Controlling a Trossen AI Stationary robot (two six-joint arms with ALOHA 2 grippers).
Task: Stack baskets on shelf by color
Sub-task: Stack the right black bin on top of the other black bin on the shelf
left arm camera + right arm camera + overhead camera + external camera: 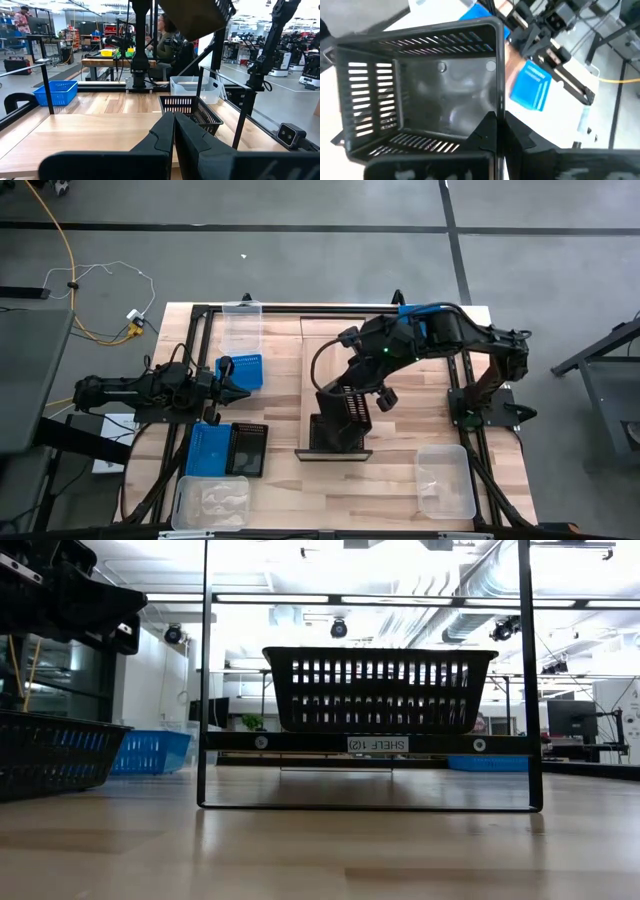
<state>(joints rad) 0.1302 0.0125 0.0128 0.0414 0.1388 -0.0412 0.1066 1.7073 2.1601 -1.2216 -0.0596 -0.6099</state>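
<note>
A black perforated basket (pixel 343 418) sits on the light-wood shelf (pixel 334 452) at mid-table; in the low view the black basket (pixel 380 690) stands level on the shelf board (pixel 300 742). My right gripper (pixel 366 394) is shut on a second black basket, in the air above it. My left gripper (pixel 238 391) is shut and empty, level above the table's left part, beside a blue basket (pixel 243 369). Another blue basket (pixel 207 448) and a black one (pixel 249 448) lie near the left front. My right gripper pinches the second basket's side wall at its top rim (pixel 501 102), near a corner, one finger (pixel 486 131) inside the basket and one outside. The fingers come from above, slanting from the table's far right. The basket is tilted in the air, well above the shelf board.
Clear baskets lie at the far left (pixel 242 326), front left (pixel 211 502) and front right (pixel 445 480). A blue basket (pixel 413 310) lies at the far edge under my right arm. The shelf's thin dark frame (pixel 204 670) stands upright. A person (pixel 167 42) sits beyond the table.
</note>
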